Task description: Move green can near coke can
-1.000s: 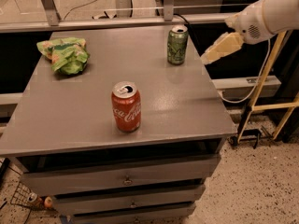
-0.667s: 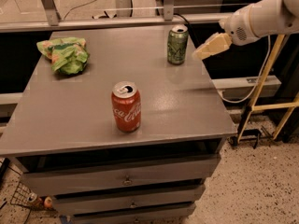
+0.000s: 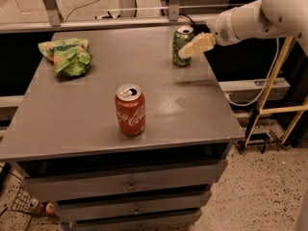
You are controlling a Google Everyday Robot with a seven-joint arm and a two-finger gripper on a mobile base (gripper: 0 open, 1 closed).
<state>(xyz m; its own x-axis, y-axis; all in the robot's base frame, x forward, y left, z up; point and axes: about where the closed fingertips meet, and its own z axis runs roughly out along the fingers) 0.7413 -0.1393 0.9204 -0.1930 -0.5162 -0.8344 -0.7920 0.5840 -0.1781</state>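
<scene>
My end effector (image 3: pixel 187 52) hangs at 3 o'clock of the green can (image 3: pixel 179 40), and it's released. The coke can (image 3: pixel 130 110) is well apart, at the green one's 7 o'clock.

Illumination is moderate and warm, apparently from overhead. The coke can (image 3: pixel 130 110) carries a bright highlight on its silver top and throws only a short, soft shadow at its base. Right of the coke can, the table (image 3: pixel 72 109) shows a pale sheen. Farther back, a dark streak of shadow lies below the gripper (image 3: pixel 183 55), which hangs behind and right of the coke can. Below the coke can, the drawer recess is near black.
</scene>
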